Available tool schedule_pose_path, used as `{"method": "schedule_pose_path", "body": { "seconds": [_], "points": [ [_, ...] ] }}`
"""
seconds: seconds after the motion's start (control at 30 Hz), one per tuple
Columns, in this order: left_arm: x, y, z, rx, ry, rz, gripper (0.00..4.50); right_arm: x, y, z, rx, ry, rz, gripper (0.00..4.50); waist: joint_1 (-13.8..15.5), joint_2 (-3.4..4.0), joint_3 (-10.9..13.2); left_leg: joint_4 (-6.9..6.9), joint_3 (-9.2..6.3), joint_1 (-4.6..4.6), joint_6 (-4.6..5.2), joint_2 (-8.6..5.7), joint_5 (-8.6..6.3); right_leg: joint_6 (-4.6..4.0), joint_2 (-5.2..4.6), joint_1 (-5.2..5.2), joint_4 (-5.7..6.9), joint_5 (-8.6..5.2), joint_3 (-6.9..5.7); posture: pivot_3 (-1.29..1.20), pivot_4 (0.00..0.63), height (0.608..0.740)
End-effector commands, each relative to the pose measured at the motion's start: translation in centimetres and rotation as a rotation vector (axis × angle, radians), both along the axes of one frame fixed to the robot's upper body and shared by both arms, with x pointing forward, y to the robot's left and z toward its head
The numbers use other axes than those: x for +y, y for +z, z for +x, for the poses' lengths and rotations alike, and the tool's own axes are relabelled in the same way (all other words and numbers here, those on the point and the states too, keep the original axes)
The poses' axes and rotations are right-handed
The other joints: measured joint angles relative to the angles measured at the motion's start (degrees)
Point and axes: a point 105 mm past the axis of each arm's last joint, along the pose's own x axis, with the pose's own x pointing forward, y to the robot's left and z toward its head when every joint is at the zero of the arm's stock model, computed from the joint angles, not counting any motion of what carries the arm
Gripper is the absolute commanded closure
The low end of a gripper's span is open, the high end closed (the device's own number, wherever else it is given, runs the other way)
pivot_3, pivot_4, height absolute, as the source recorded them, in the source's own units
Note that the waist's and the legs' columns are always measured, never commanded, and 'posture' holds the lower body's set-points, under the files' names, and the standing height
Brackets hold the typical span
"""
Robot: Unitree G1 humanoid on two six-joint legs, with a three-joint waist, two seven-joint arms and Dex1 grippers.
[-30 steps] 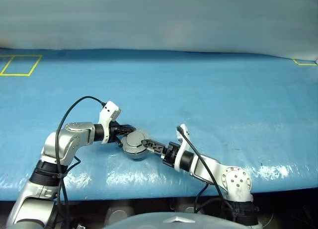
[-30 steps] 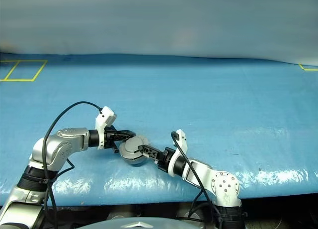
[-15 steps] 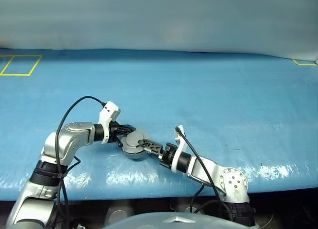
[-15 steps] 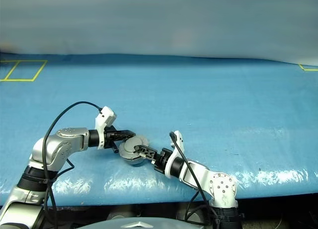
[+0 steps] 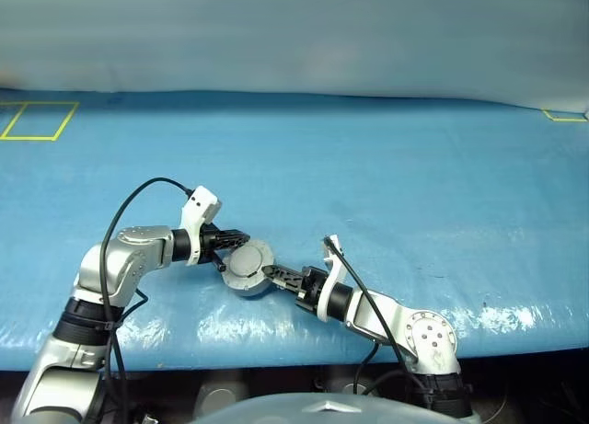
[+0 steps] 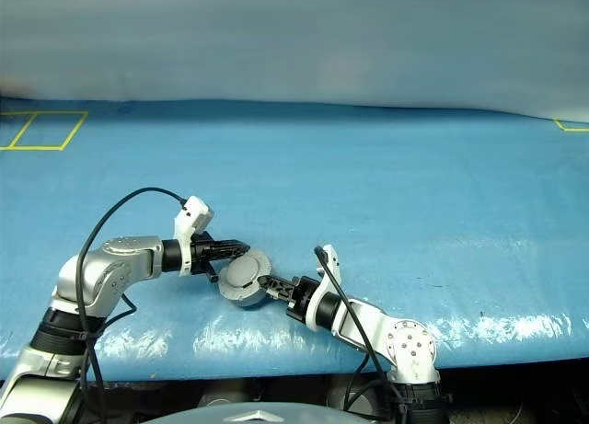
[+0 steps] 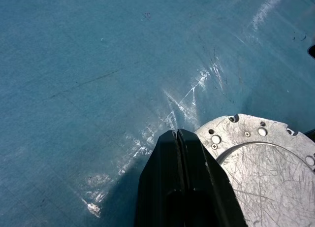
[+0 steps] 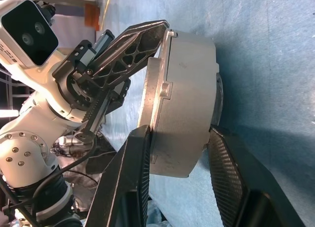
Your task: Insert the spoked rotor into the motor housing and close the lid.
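Here the motor housing (image 6: 245, 279) is sitting low on the blue table cover (image 6: 396, 185), near the front edge, pinched between the two arms, with the lid (image 7: 266, 168) already lying flat over its top so that the scratched grey face and its rim screws are facing upward. The spoked rotor is not showing; presumably it is sitting inside under the lid, though that cannot be confirmed. The left gripper (image 7: 177, 138) is resting with its two black fingers pressed fully together, their tip lying against the lid's rim on the left, most likely acting as a stop so the assembly is not sliding away. The right gripper (image 8: 177, 153) is coming in from the opposite side with its fingers straddling the housing's cylindrical wall, one finger (image 8: 129, 168) lying along the flange edge and the other (image 8: 224, 168) on the far side of the body; they are standing about as wide as the housing and seem to be touching it, though whether they are truly squeezing cannot be told. Judging by this, the closing step looks done, with the lid seated while the housing is being steadied from both sides.
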Motion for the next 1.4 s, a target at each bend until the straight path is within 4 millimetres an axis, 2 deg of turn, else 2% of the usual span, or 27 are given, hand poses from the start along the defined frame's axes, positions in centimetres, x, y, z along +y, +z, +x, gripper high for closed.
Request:
{"method": "schedule_pose_path", "body": {
  "seconds": [0.03, 0.17, 0.33, 0.47, 0.63, 0.83, 0.97, 1.1, 1.27, 1.4],
  "points": [
    [-0.7, 0.7, -0.6, -0.020, 0.006, -0.070, 4.50, 0.1, 0.8, -0.2, -0.026, 0.012, 0.023, 3.14, -0.03, 0.00, 0.00, 0.00, 0.00, 0.00, 0.00, 0.01, 0.00, 0.00, 0.00, 0.00, 0.00, 0.00, 0.00, 0.00, 0.150, 0.740],
    [-0.5, 4.1, -0.4, -0.120, 0.105, -0.263, 4.50, -0.6, 1.0, -0.1, -0.022, -0.031, 0.045, 3.19, 0.21, -0.05, 0.03, 0.02, -0.02, -0.06, 0.00, 0.07, 0.00, 0.01, -0.01, -0.03, 0.00, 0.01, -0.01, 0.00, 0.150, 0.740],
    [0.9, 5.9, -1.0, -0.147, 0.238, -0.417, 4.50, -1.4, 1.7, 0.7, -0.024, -0.117, 0.100, 3.19, 0.23, -0.06, 0.06, 0.16, -0.04, -0.09, 0.00, 0.20, 0.00, 0.03, 0.00, -0.01, 0.02, 0.02, -0.03, 0.00, 0.150, 0.740],
    [1.9, 6.2, -1.9, -0.120, 0.379, -0.590, 4.50, -2.6, 2.6, 2.3, -0.042, -0.225, 0.158, 3.19, 0.24, -0.08, 0.09, 0.26, -0.03, -0.14, 0.03, 0.21, -0.02, 0.08, -0.02, 0.01, 0.01, 0.05, -0.01, 0.00, 0.150, 0.740],
    [1.2, 4.7, -3.4, 0.009, 0.503, -0.776, 4.50, -4.3, 4.0, 5.1, -0.081, -0.384, 0.229, 3.20, 0.30, -0.12, 0.14, 0.40, -0.05, -0.19, 0.05, 0.20, -0.03, 0.13, -0.01, 0.02, 0.02, 0.08, -0.03, 0.00, 0.150, 0.740],
    [-0.2, 3.7, -4.3, 0.141, 0.621, -1.012, 2.66, -4.9, 4.9, 6.9, -0.097, -0.463, 0.281, 3.20, 0.29, -0.12, 0.16, 0.39, -0.06, -0.19, 0.05, 0.00, -0.03, 0.12, 0.04, 0.01, 0.02, 0.08, -0.01, 0.00, 0.150, 0.740],
    [-0.5, 3.8, -4.4, 0.186, 0.677, -1.184, 1.37, -4.6, 5.7, 7.2, -0.113, -0.467, 0.307, 3.20, 0.25, -0.15, 0.20, 0.37, 0.00, -0.22, 0.09, -0.03, -0.06, 0.10, 0.02, -0.01, -0.01, 0.08, 0.04, 0.00, 0.150, 0.740],
    [-0.8, 3.9, -4.3, 0.221, 0.698, -1.275, 0.02, -4.1, 6.7, 7.1, -0.131, -0.454, 0.337, 3.20, 0.27, -0.13, 0.22, 0.40, -0.02, -0.22, 0.09, -0.01, -0.06, 0.08, 0.06, -0.03, 0.02, 0.07, 0.03, 0.00, 0.150, 0.740],
    [-1.7, 2.9, -4.5, 0.322, 0.698, -1.280, 0.00, -3.5, 8.5, 6.8, -0.161, -0.436, 0.399, 3.20, 0.26, -0.11, 0.26, 0.40, -0.01, -0.28, 0.10, -0.07, -0.07, 0.09, 0.02, -0.03, -0.07, 0.07, 0.04, 0.00, 0.150, 0.740],
    [-2.2, 3.0, -4.7, 0.363, 0.657, -1.309, 0.00, -2.5, 9.5, 5.9, -0.161, -0.392, 0.428, 3.20, 0.18, -0.08, 0.28, 0.39, -0.03, -0.28, 0.11, -0.05, -0.07, 0.09, 0.03, -0.04, -0.07, 0.07, 0.03, 0.00, 0.150, 0.740]
  ]
}}
